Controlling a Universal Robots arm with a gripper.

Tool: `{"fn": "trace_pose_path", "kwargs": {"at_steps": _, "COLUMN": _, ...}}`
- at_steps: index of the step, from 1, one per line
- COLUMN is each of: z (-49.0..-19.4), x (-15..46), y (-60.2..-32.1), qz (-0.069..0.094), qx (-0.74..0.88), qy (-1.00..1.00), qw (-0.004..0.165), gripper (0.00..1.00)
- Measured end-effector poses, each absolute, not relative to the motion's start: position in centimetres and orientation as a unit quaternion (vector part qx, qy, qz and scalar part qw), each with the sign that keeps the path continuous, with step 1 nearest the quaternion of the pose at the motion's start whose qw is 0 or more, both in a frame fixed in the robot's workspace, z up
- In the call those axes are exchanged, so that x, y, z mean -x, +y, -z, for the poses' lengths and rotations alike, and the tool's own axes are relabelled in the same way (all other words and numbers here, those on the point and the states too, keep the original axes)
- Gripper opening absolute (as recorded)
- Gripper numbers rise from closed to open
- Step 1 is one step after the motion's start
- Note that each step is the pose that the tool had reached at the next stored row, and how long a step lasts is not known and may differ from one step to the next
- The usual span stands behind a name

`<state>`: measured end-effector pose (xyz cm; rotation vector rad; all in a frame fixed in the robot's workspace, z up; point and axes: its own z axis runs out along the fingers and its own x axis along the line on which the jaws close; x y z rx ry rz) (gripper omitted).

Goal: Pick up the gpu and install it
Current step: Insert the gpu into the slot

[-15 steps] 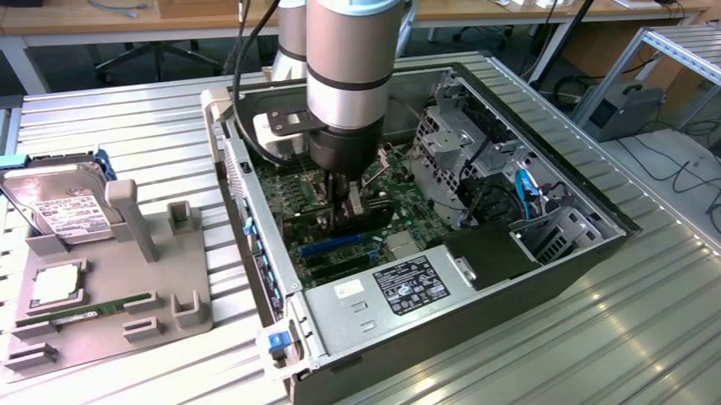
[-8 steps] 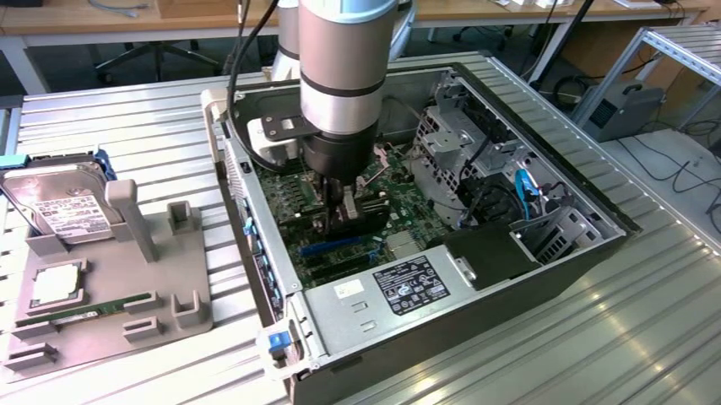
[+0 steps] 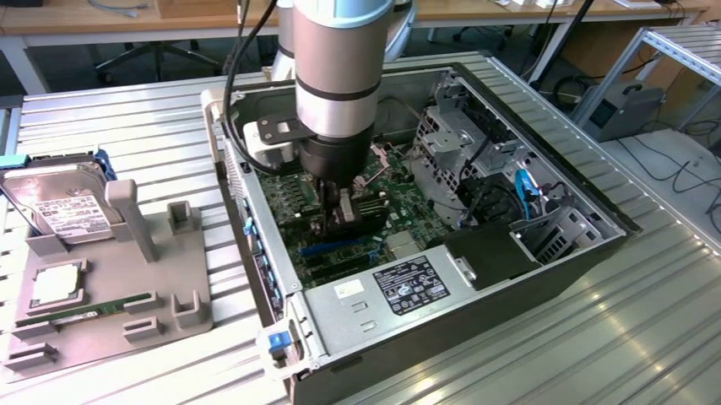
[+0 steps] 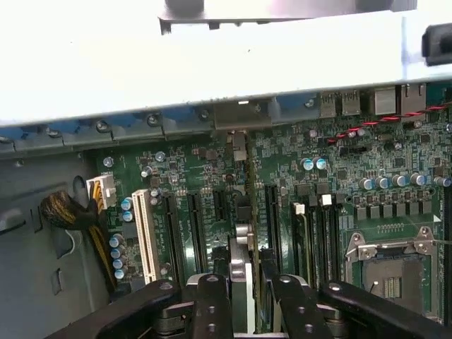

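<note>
The gpu [image 4: 242, 236] shows edge-on in the wrist view as a thin card standing upright between the two black fingers [image 4: 212, 300]. It runs along the dark expansion slots of the green motherboard [image 4: 212, 176], with its end toward the case's rear wall [image 4: 212, 63]. In the exterior view my gripper [image 3: 340, 213] reaches straight down inside the open computer case [image 3: 563, 253], shut on the gpu [image 3: 364, 218], low over the board. In the wrist view the gripper [image 4: 245, 286] holds the card on both faces. I cannot tell whether the card's lower edge touches a slot.
A white slot [image 4: 143, 233] and a yellow-black cable bundle [image 4: 63, 212] lie to one side of the card, the CPU socket [image 4: 392, 272] to the other. Outside the case, a grey holder [image 3: 147, 287] carries a hard drive [image 3: 62, 211] and a green memory stick [image 3: 101, 305]. The power supply [image 3: 406, 291] fills the case's near end.
</note>
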<state>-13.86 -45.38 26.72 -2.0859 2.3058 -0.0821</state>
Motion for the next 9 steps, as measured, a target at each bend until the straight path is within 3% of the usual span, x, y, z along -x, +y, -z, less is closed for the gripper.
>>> {"fn": "trace_pose_path", "kwargs": {"at_steps": 9, "z": -26.15, "x": 14.11, "y": -45.42, "qz": 0.026, "qx": 0.670, "qy": 0.741, "qw": 0.016, "gripper": 0.28}}
